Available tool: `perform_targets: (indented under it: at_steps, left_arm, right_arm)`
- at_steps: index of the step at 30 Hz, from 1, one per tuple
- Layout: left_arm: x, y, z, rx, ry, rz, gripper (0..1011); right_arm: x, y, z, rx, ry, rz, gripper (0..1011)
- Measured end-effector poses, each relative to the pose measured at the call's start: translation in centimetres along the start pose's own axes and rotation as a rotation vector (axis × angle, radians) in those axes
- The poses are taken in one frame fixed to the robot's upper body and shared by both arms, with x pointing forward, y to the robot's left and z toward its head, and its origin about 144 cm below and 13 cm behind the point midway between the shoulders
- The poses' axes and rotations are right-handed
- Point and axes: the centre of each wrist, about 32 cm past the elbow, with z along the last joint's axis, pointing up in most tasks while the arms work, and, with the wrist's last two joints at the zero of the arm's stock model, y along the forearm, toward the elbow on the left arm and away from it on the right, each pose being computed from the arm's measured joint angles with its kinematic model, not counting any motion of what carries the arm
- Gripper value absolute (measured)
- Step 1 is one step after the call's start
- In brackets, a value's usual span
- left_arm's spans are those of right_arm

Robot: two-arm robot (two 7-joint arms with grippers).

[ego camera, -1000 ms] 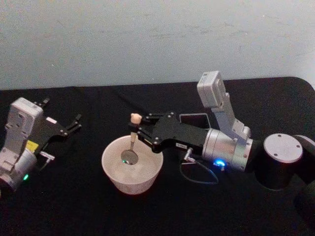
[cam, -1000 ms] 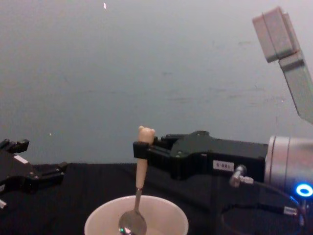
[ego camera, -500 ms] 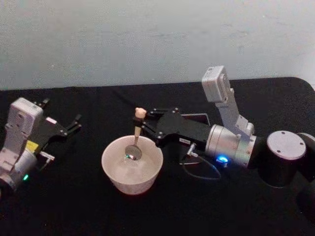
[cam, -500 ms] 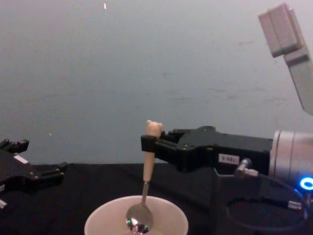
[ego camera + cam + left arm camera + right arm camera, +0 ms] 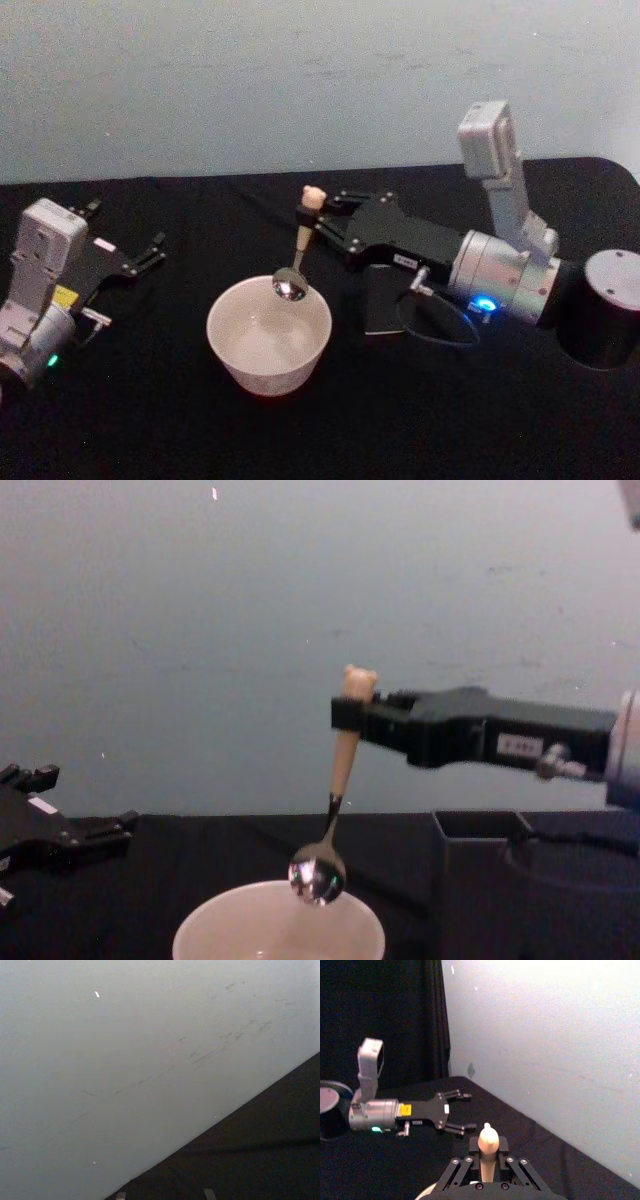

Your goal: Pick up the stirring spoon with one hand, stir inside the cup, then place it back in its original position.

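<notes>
My right gripper (image 5: pixel 318 218) is shut on the stirring spoon (image 5: pixel 297 255) near the bear-head top of its pale handle (image 5: pixel 347 750). The spoon hangs almost upright, and its shiny bowl (image 5: pixel 317 876) is just above the far rim of the cream-white cup (image 5: pixel 268 335), clear of it. In the right wrist view the bear head (image 5: pixel 487 1138) pokes up between the fingers of the right gripper (image 5: pixel 487 1160). My left gripper (image 5: pixel 148 252) is held open above the table at the left, apart from the cup; the same left gripper (image 5: pixel 455 1112) is seen open in the right wrist view.
A dark grey square holder (image 5: pixel 382 300) stands on the black table just right of the cup, under my right arm. A cable loop (image 5: pixel 440 325) hangs from that arm's wrist. A pale wall runs behind the table.
My right gripper has lifted the spoon up and to the right: its bowl has come out of the cup and now hangs over the far rim. The left arm has not moved.
</notes>
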Motion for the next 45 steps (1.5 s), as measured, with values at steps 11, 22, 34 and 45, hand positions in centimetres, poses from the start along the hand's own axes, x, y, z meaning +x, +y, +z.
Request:
perform_targets:
  at_steps: [11, 22, 34, 45]
  left_arm:
    - [0.0, 0.0, 0.0, 0.0, 0.0, 0.0, 1001]
    - [0.0, 0.0, 0.0, 0.0, 0.0, 0.0, 1001]
    - [0.0, 0.0, 0.0, 0.0, 0.0, 0.0, 1001]
    - [0.0, 0.0, 0.0, 0.0, 0.0, 0.0, 1002]
  right_arm:
    - [0.0, -1.7, 2.4, 0.057, 0.033, -0.032, 205]
    - [1.4, -4.6, 4.1, 0.123, 0.076, -0.093, 205]
    - [2.7, -7.7, 4.1, 0.128, 0.064, -0.148, 205]
    - [3.0, -8.3, 2.7, 0.086, 0.065, -0.177, 205]
